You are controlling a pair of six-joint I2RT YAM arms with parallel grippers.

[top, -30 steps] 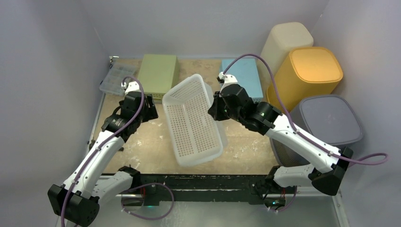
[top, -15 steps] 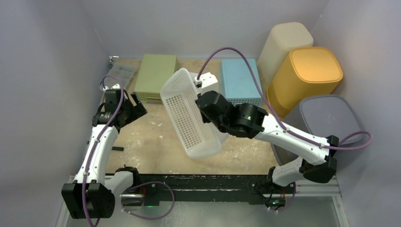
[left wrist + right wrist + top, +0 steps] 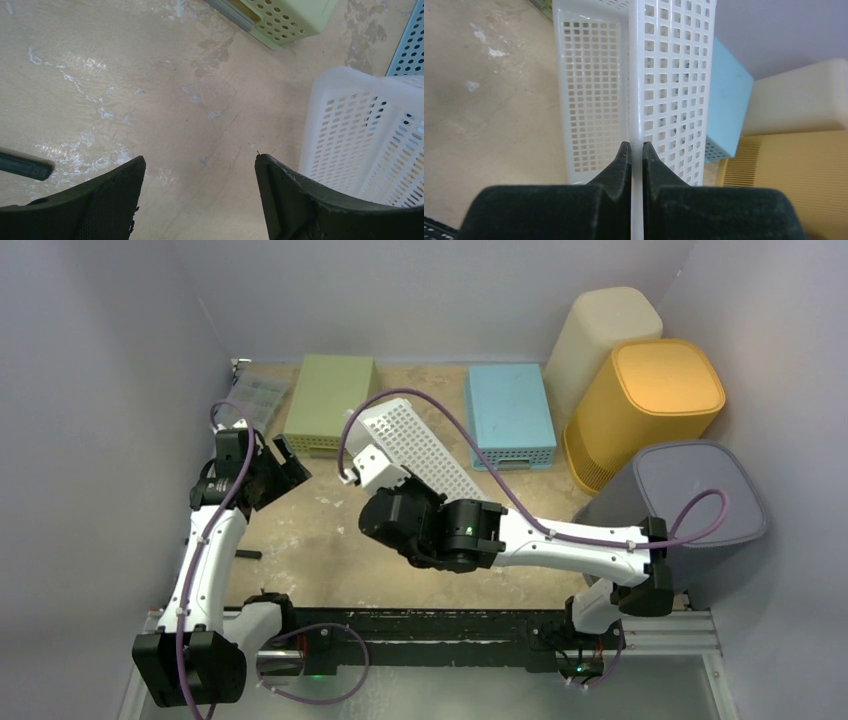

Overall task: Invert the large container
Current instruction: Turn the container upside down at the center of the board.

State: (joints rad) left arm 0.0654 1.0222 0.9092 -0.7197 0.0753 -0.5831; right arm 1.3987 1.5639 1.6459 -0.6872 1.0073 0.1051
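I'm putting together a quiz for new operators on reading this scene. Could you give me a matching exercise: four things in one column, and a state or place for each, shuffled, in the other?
Things
1. white basket
2. left gripper
3. right gripper
4. green box

States or places
a. open, holding nothing
b. pinched shut on the basket's edge
c. tipped up on its side
d. resting toward the back left

Pairs: 1-c, 2-a, 3-b, 4-d
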